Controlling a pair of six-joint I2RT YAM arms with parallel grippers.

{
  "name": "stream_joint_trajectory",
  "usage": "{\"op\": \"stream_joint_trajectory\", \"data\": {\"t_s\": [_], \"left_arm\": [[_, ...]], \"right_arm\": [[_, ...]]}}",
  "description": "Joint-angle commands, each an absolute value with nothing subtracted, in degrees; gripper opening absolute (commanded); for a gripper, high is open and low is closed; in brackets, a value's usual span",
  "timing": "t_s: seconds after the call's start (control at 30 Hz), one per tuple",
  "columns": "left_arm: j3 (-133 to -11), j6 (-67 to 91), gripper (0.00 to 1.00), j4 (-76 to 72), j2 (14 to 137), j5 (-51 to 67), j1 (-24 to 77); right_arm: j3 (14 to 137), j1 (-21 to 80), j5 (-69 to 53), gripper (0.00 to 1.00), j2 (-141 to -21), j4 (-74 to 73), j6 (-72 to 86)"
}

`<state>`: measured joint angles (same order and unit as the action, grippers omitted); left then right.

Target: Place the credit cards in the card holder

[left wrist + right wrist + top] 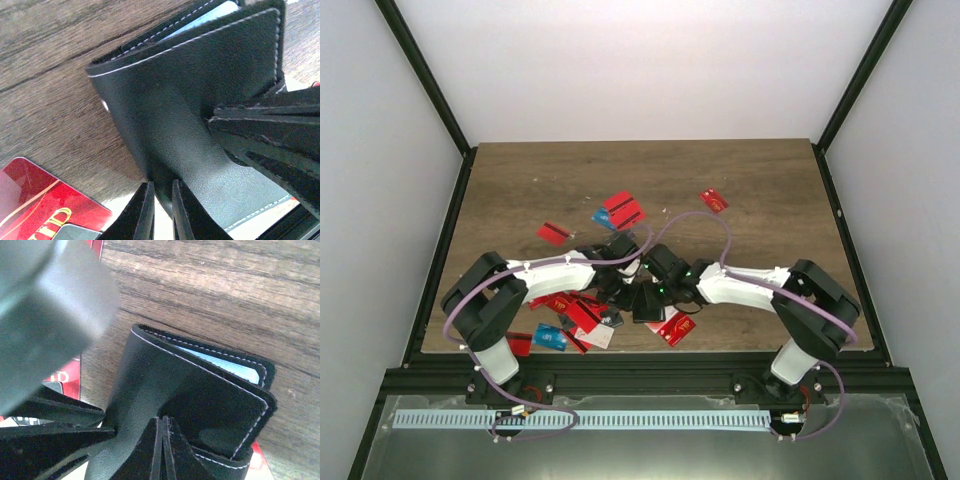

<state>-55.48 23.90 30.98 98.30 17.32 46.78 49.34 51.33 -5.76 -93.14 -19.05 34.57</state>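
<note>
Card holder (647,303) lifted partly open at mid-desk, close to near edge, black flaps spread. Left gripper (161,186) pinched shut on one flap; right gripper (163,422) clamped on the opposite flap. Pale-blue strip (220,12) shows in the pocket mouth; lining or card, cannot tell. Credit cards (623,210) lie scattered on the desk (770,180), a cluster crowded under the left arm by the near edge, others loose beyond the grippers. Judged early: nearly all cards left to load. Near edge tight, cluttered; open wood toward far edge gives working room.
</note>
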Motion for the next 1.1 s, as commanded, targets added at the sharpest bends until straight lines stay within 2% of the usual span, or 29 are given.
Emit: {"op": "stream_joint_trajectory", "data": {"t_s": [0.0,0.37,0.47,0.53,0.77,1.07], "left_arm": [[-56.25,23.02,0.13,27.6,99.97,17.49,47.34],[-55.61,23.84,0.13,24.68,101.32,19.39,46.84],[-55.45,24.6,0.12,23.76,101.39,19.61,46.83],[-55.61,24.93,0.12,23.47,100.81,19.4,46.82],[-57.03,25.16,0.11,23.1,99.49,19.07,46.61],[-59.2,22.92,0.14,29.79,90.59,15.01,46.61]], "right_arm": [[43.64,58.03,-4.64,0.01,-95.42,-29.98,37.5],[28.09,63.15,-0.31,0.01,-85.9,-15.89,47.29],[29.22,68.29,5.77,0.01,-84.06,-18.07,50.44],[29.09,69.18,5.33,0.01,-84.21,-17.44,52.15],[26.47,74.17,9.01,0.01,-90.96,-13.34,60.7],[29.63,74.92,11.93,0.01,-91.65,-14.93,61.76]]}}
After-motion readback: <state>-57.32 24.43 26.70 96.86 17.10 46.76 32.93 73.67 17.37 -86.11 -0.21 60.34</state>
